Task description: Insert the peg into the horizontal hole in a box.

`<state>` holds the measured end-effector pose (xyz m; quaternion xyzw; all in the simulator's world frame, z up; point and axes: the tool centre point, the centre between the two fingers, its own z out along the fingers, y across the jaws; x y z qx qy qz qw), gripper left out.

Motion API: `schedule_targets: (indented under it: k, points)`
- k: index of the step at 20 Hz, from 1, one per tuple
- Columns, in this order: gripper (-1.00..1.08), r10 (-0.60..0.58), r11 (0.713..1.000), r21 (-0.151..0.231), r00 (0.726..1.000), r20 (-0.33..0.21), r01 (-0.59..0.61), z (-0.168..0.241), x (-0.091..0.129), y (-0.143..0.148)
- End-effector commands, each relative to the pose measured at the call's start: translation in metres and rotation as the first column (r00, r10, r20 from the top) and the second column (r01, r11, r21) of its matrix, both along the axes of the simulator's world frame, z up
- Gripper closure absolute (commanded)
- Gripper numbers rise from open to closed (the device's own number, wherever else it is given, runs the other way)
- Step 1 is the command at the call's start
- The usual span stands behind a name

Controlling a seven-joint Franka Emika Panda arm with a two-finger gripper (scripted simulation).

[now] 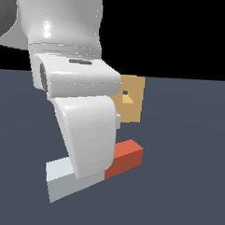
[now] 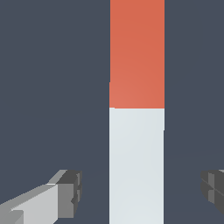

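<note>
The peg (image 1: 123, 158) lies flat on the dark floor, its pale grey-white part toward the exterior view's left and its red-orange end toward the right. My arm's white link covers the peg's middle there. Behind stands the tan box (image 1: 132, 105), partly hidden by the arm, with its small dark hole (image 1: 126, 93) showing. In the wrist view the peg (image 2: 136, 131) runs straight between the two dark fingertips (image 2: 70, 192). My gripper (image 2: 142, 190) is open and straddles the pale part with a gap on each side. The fingers do not show in the exterior view.
The dark blue-grey floor (image 1: 185, 183) stretches all around the peg and box. The arm's large white body (image 1: 70, 60) fills the upper part of the exterior view's left.
</note>
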<state>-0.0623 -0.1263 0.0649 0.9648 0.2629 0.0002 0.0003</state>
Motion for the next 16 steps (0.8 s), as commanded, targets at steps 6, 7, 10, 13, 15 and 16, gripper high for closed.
schedule_targets:
  k: [6,7,10,13,15,16]
  points:
    - [-0.92,-0.004,1.000,0.000,1.000,-0.001,0.004,-0.033,-0.002,0.000]
    - [-0.92,-0.004,1.000,0.000,1.000,-0.001,0.004,-0.036,-0.002,0.000]
    - [-0.92,-0.004,1.000,0.001,1.000,-0.001,0.004,-0.042,-0.001,0.000]
    - [1.08,-0.004,1.000,0.001,1.000,-0.001,0.004,-0.043,-0.001,0.000]
    - [1.08,-0.004,1.000,0.001,1.000,-0.001,0.004,-0.043,-0.001,0.000]
    - [1.08,-0.004,1.000,0.001,1.000,-0.001,0.004,-0.043,-0.001,0.000]
